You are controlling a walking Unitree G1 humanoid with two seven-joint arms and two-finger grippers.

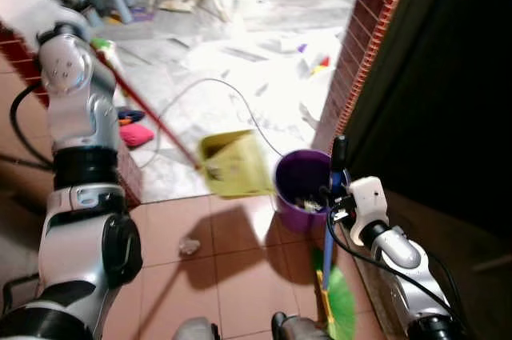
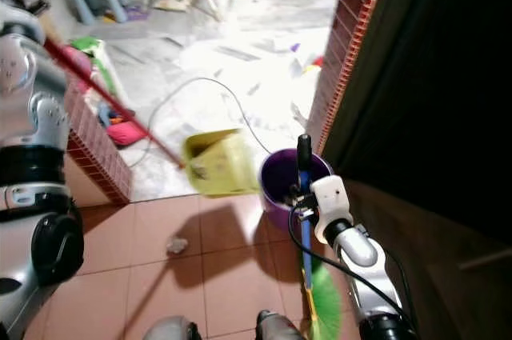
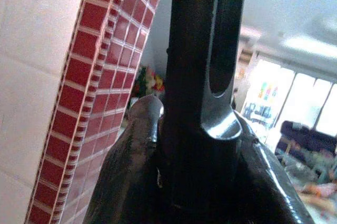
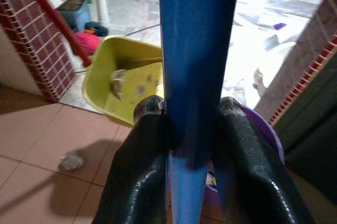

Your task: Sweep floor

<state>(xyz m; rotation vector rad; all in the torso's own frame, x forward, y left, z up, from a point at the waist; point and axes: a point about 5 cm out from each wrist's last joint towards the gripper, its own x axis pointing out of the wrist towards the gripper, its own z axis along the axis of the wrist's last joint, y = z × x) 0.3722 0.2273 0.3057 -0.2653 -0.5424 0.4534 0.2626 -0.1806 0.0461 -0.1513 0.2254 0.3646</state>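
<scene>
Yellow dustpan [image 1: 234,164] beside litter-filled purple bucket [image 1: 301,190]

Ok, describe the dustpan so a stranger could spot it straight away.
Start at the red brick pillar by the dark doorway, then find the purple bucket at its foot. The dustpan hangs just beside it: the one yellow scoop, on a long red handle.

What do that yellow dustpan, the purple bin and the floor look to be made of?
The yellow dustpan looks like moulded plastic: an even, matt colour with thin walls. The purple bin is probably plastic too, smooth with a slight sheen. The floor looks like terracotta-coloured ceramic tile, with visible grout lines.
</scene>
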